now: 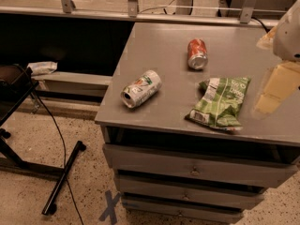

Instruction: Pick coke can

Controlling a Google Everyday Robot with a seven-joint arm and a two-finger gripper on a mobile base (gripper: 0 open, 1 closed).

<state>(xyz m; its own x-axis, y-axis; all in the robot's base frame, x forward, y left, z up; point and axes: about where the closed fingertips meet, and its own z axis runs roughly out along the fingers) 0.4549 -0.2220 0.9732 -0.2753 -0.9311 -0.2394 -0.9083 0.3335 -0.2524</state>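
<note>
The coke can (pixel 197 54), red with white markings and a silver top, lies on its side at the middle back of the grey table (pixel 154 46). My gripper (pixel 277 74) hangs at the right edge of the view. It is above the table's right side, to the right of the can and apart from it. It holds nothing that I can see.
A white can with green and orange markings (pixel 140 88) lies on its side near the table's left front edge. A green chip bag (pixel 219 102) lies front right of the coke can. Drawers sit under the table. A black stand (pixel 28 125) and cable are on the floor at the left.
</note>
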